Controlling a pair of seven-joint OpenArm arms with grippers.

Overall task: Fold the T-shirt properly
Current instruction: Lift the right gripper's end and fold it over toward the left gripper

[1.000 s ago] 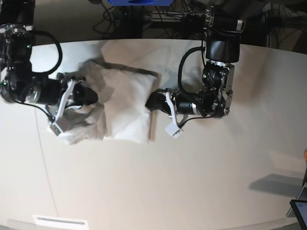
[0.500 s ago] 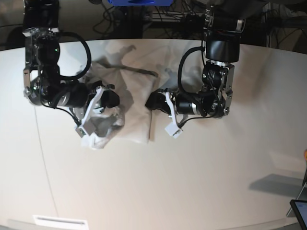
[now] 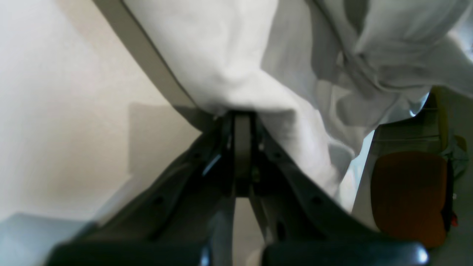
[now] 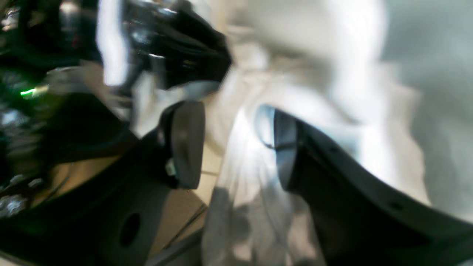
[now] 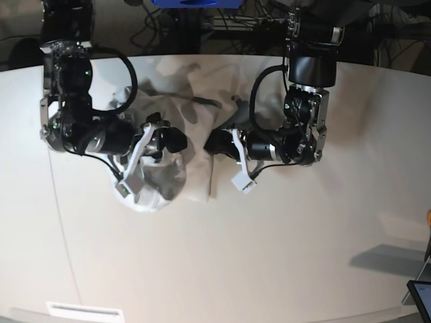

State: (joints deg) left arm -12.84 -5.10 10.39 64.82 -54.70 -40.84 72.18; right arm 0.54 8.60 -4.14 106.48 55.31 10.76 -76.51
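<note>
The white T-shirt (image 5: 195, 171) lies crumpled on the off-white table (image 5: 269, 256), with one side bunched into a heap at the lower left. My left gripper (image 5: 210, 142) lies low at the shirt's right edge. In the left wrist view this gripper (image 3: 242, 118) is shut, pinching a fold of the T-shirt (image 3: 229, 55). My right gripper (image 5: 176, 140) hovers over the bunched cloth. The blurred right wrist view shows the right gripper (image 4: 236, 147) with its jaws apart and the T-shirt (image 4: 332, 74) loose between and behind the pads.
Cables and dark equipment (image 5: 222, 27) crowd the space beyond the table's far edge. A white label (image 5: 84, 311) sits at the front left edge, and a dark device (image 5: 421, 296) pokes in at the lower right. An orange-brown chair (image 3: 406, 192) stands past the table.
My right arm has swept inwards, dragging the shirt's left side over its middle, and its jaws have come apart. The left arm has stayed put, still pinching the cloth.
</note>
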